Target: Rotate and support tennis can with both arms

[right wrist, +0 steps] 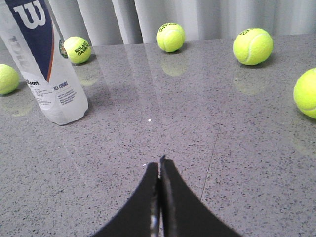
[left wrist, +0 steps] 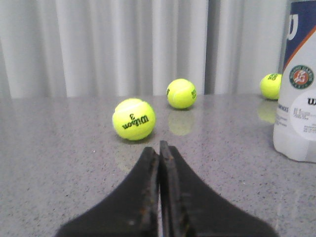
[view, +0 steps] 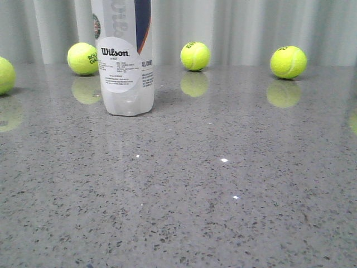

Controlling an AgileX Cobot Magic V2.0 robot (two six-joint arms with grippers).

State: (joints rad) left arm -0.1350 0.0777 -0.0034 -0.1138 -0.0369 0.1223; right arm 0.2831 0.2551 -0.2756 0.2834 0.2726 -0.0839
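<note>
Tennis can [view: 122, 56] stands upright on the grey speckled table [view: 223, 195], upper left of the front view, top cut off by the frame edge. Its label reads "Wilson" in black on a white round patch, w/ small print below too fine to read; "ALL COURT" sits at the right side of the label. Navy panel w/ orange stripe higher up, round Roland Garros badge at the can's left edge.

Balls in front view: one just left of the can [view: 82, 58] w/ partial "ROL... GA..." print, one upper centre [view: 195, 56], one upper right [view: 288, 61], one cut by the left edge [view: 5, 75].

Left gripper [left wrist: 159, 148], bottom centre of the left wrist view: jaws together, nothing between them; the can is at that frame's right edge. The nearest ball [left wrist: 134, 119] reads "Wilson 3", upside down.

Right gripper [right wrist: 159, 165], bottom centre of the right wrist view: jaws together, holding nothing. The can is upper left there, white "W" on navy, "Wilson" & "ALL COURT" legible; ball beside it [right wrist: 77, 49] reads "ROLAND GARROS".
</note>
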